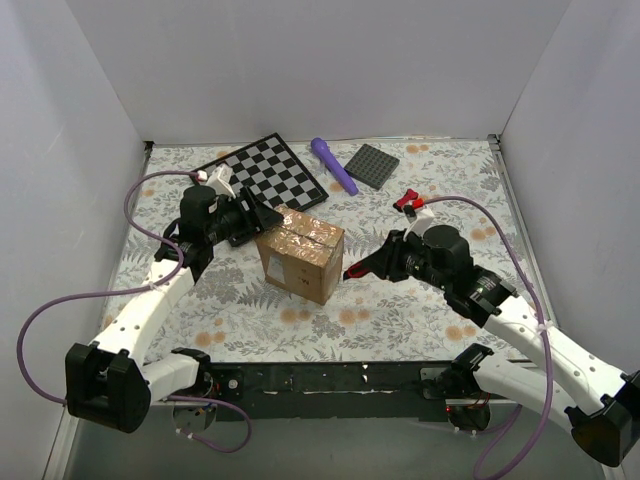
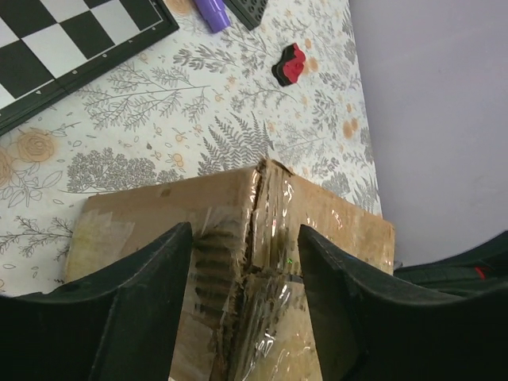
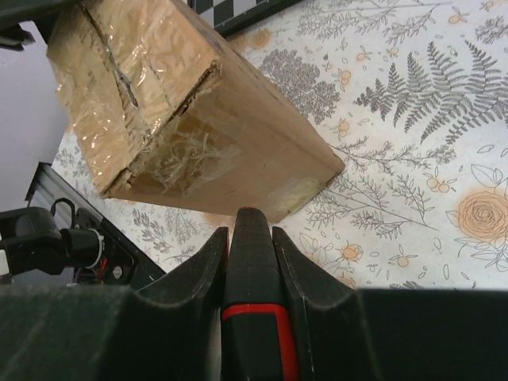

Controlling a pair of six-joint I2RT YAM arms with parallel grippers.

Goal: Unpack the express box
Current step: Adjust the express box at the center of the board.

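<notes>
The express box (image 1: pixel 300 252), a small brown carton with shiny tape, stands mid-table with its top flaps down. My left gripper (image 1: pixel 262 217) is open just over the box's far-left top edge. In the left wrist view its fingers (image 2: pixel 151 278) straddle the taped centre seam (image 2: pixel 255 238) of the box (image 2: pixel 333 222), where the tape looks ragged and torn. My right gripper (image 1: pixel 362 268) is shut on a black and red cutter (image 3: pixel 252 270). The cutter tip sits close to the lower right side of the box (image 3: pixel 198 119), touching or nearly so.
A chessboard (image 1: pixel 268 172), a purple cylinder (image 1: pixel 333 165) and a flat dark grey plate (image 1: pixel 372 165) lie at the back. A small red and black object (image 1: pixel 407 200) lies right of the box. White walls enclose the floral table (image 1: pixel 250 320).
</notes>
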